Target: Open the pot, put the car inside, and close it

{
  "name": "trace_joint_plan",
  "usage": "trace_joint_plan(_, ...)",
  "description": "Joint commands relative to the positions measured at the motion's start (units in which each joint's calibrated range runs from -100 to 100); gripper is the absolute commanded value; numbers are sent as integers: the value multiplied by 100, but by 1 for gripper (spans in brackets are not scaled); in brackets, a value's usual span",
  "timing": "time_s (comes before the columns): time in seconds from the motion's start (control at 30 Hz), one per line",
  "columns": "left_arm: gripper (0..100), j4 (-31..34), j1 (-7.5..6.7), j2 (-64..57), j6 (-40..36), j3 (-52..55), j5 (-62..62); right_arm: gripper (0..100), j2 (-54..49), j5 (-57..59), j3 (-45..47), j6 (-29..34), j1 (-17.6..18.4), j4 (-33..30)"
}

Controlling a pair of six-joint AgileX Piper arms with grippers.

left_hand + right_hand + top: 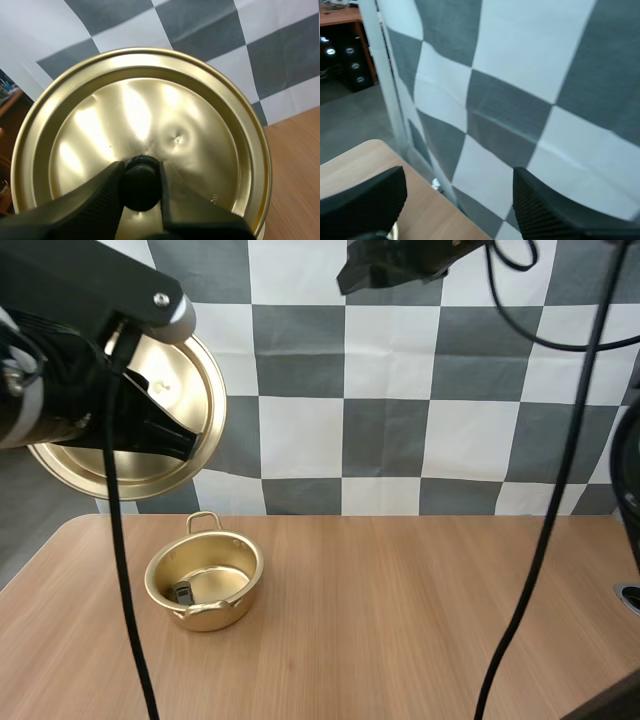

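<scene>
My left end effector is clamping one golden lid by its knob; my right end effector is gaping.

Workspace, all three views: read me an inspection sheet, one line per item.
Surface: wooden table, plain wood top.
Job's things: pot open and upright on the table's left part; small dark item, likely the car, inside it; lid held in the air, off the pot.
Clutter: nothing seen.
Grippers: left gripper shut on the lid's knob; right gripper open, holding nothing, raised above the table.
Cables: black ones hanging across the high view.
Surroundings: nothing to note.
</scene>
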Motion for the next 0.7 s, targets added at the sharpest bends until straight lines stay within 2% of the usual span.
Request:
trace_joint_plan(0.0,0,-5,3,728,5,312,-416,100,-1678,0,-5,-70,-652,-54)
trace_joint_plan(0.17,0,-12,3,1425,5,614,-737,100,-2653,0,-5,-49,-662,-187)
trace_joint_plan(0.3,0,-27,3,1991,5,881,-1257,100,-3224,0,-5,284,-662,-539)
trace_joint_plan(0.53,0,-27,3,3147,25,1408,-2480,100,-3540,0,8,566,-662,-1329)
trace_joint_plan(0.67,0,-27,3,3629,25,1408,-2777,100,-3674,0,31,617,-662,-1428)
